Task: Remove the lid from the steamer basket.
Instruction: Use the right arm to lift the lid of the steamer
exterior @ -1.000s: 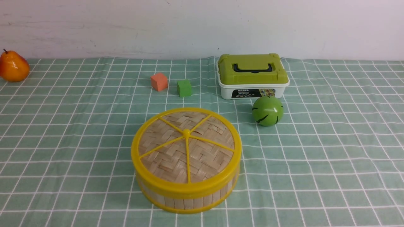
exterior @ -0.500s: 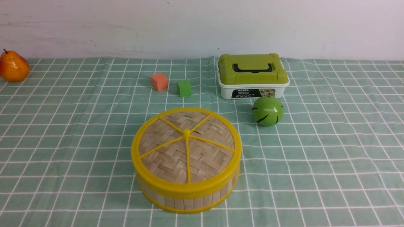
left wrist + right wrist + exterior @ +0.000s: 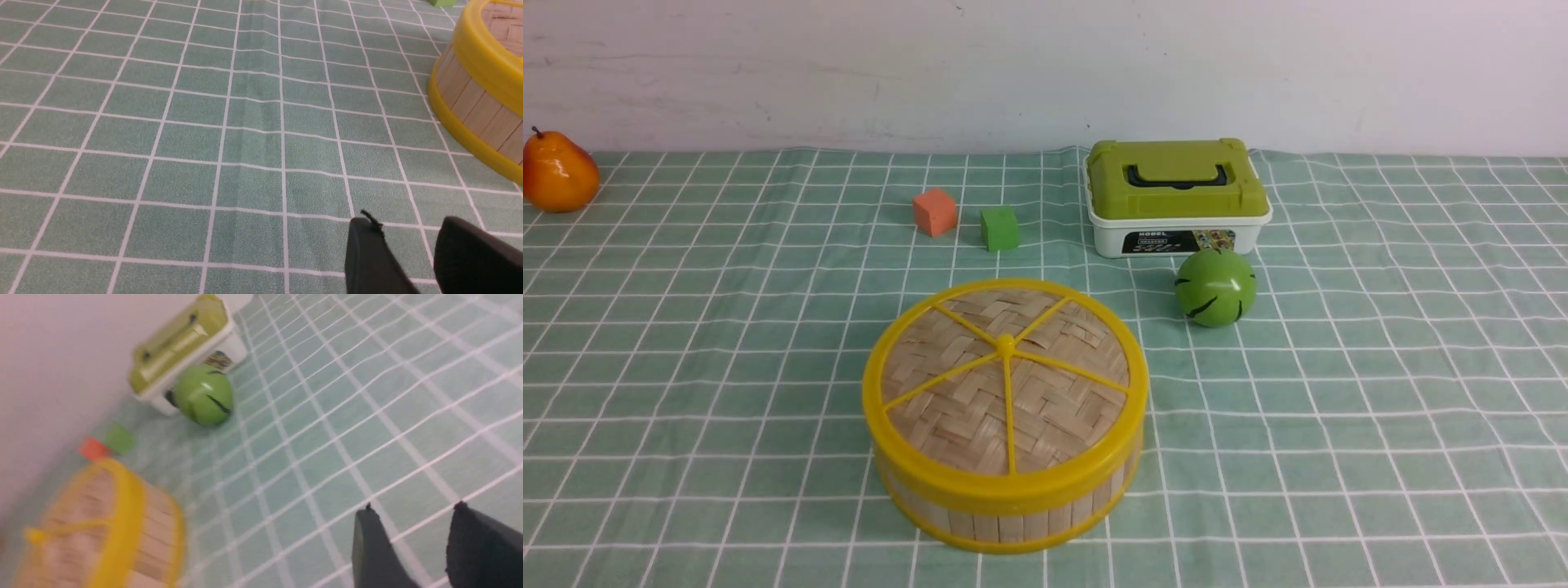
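Observation:
The steamer basket stands on the checked green cloth near the front centre, with pale slat walls and yellow rings. The lid, woven tan bamboo with a yellow rim, spokes and centre knob, sits closed on top of it. Neither gripper shows in the front view. In the left wrist view my left gripper is open and empty over bare cloth, with the basket off to one side. In the right wrist view my right gripper is open and empty above the cloth; the basket with its lid shows blurred and apart from it.
A white box with a green lid stands at the back, with a green ball just in front of it. An orange cube and a green cube lie behind the basket. An orange pear sits far left.

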`<action>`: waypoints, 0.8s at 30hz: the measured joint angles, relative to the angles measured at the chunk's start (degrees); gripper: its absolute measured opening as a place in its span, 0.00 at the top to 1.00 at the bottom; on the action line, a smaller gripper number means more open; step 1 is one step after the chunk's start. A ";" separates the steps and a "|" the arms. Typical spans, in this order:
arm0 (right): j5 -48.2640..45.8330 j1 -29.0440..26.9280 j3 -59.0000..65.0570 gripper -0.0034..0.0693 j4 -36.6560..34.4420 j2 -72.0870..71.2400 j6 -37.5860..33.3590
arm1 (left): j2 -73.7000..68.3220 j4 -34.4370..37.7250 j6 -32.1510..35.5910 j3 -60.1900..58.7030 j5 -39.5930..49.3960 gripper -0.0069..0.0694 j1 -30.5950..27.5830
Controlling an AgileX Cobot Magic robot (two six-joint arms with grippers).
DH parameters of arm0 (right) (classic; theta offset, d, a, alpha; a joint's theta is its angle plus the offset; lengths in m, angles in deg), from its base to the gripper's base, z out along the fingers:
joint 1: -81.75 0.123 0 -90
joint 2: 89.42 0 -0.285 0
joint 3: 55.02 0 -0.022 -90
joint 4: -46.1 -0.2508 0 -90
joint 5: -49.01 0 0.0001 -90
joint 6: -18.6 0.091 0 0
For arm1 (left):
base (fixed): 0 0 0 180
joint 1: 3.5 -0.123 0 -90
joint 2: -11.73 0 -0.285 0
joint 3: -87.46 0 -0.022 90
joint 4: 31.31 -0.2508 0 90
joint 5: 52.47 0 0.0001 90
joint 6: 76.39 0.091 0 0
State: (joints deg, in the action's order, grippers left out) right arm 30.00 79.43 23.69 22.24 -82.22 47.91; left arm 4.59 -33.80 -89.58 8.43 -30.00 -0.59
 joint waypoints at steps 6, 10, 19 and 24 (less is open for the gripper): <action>0.30 0.00 0.00 0.62 -11.63 0.00 4.57 | 0.00 0.00 0.00 0.00 0.00 0.60 0.00; 1.38 0.00 0.00 0.62 -11.57 0.00 2.99 | 0.00 0.00 0.00 0.00 0.00 0.60 0.00; -6.66 0.00 -15.30 0.73 -8.06 5.40 -24.66 | 0.00 0.00 0.00 0.00 0.00 0.60 0.00; -28.91 0.00 -39.63 0.96 -3.10 26.54 -43.69 | 0.00 0.00 0.00 0.00 0.00 0.60 0.00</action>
State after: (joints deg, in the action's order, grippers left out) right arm 1.09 79.43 -15.95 19.13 -55.68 4.22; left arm 4.59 -33.80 -89.58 8.43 -30.00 -0.59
